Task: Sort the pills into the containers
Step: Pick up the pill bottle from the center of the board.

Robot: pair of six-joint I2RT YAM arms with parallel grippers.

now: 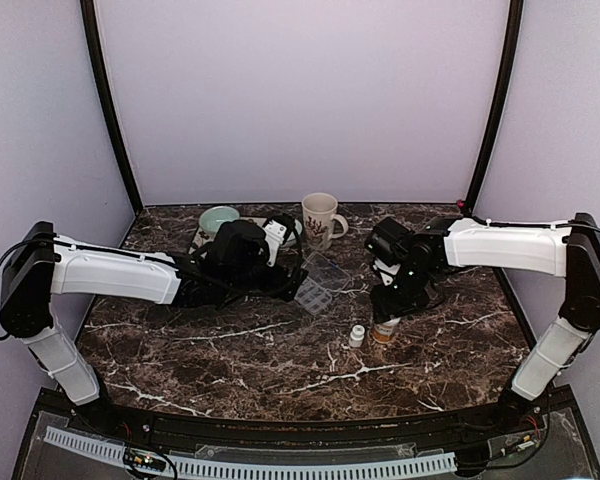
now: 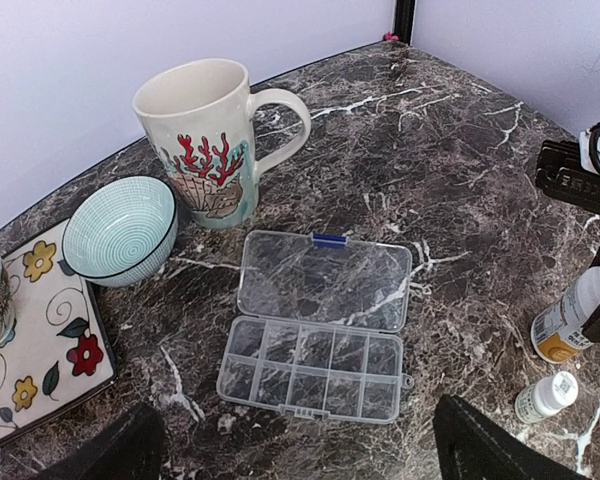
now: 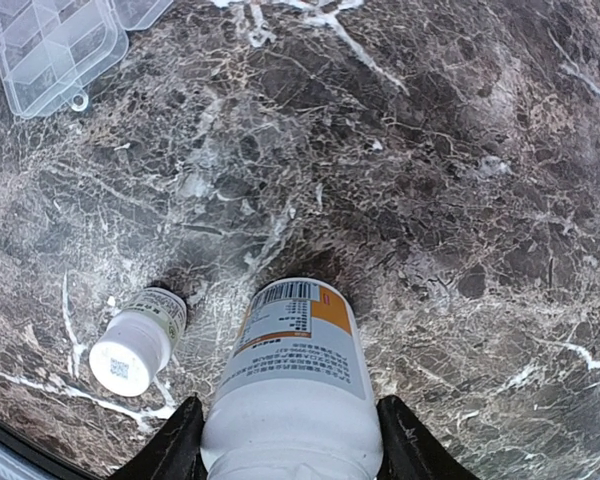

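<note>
From my remote seat, the relation that mattered was between the right pincer and the small clear plastic organiser box. The box lay on the bench off to that pincer's left and a little further back. It sat between the two arms, well apart from what the pincer straddled. Its hinged lid was laid flat behind it and its little compartments looked empty. The right pincer's jaws stood on either side of an upright white plastic bottle with an orange-and-white label, hard against its shoulders. I could not tell whether they were already pressing or only flanking it. A smaller white capped vial stood just beside the bottle, untouched. The left pincer was released, spread wide and empty. It faced the box squarely, with the box's long axis running across its view, so the left arm was the nearer one. I judged the bottle would have to travel leftward to the open compartments. The bench was dark brown marble with white veins and the walls were pale lilac. A tall coral-patterned mug, a ribbed pale bowl and a floral tray sat behind the box.
</note>
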